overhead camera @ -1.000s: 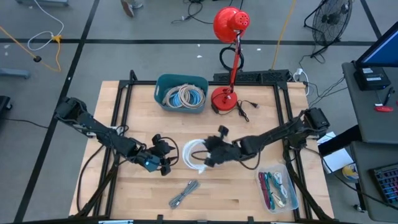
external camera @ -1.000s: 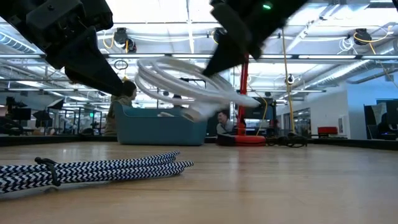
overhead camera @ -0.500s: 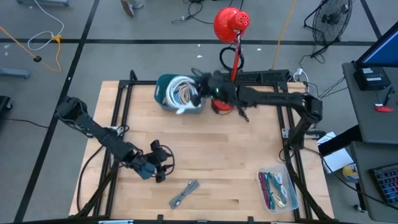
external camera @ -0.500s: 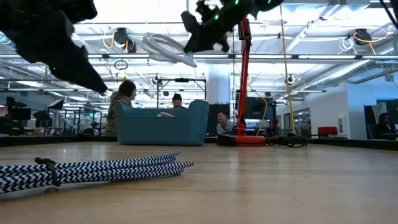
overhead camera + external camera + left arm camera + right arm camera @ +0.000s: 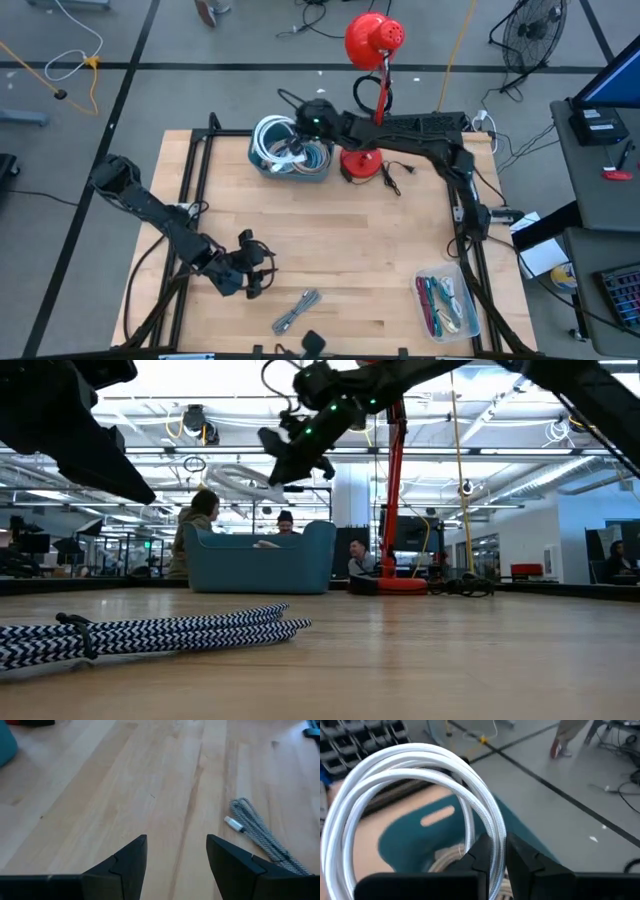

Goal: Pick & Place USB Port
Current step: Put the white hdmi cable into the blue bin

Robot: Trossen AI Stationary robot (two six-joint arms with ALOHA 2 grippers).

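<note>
**Right Claw Holding White Cable Coil Above Teal Bin**

The right gripper (image 5: 296, 147) is clenched on a coiled white round-sheathed USB cable (image 5: 410, 785); in the right wrist view the two dark fingers pinch the loops where they bunch together, and the coil stands up clear of them. Seen from above, this claw hangs over the open teal plastic bin (image 5: 258, 135), which already holds other coiled cables. In the low view the coil (image 5: 240, 477) is well above the bin's rim, not touching it.

Assessment: the step in hand appears to be the placing. To do it well, the coil should be lowered until it is inside the bin's walls before the fingers part, and kept centred, since loose loops could catch the rim or spill over it.

The left gripper (image 5: 250, 278) waits well apart from the bin, low over the wooden table (image 5: 370, 270), fingers spread and empty. A bundled grey braided cable (image 5: 257, 832) lies on the table just beyond it, farther from the bin.
</note>
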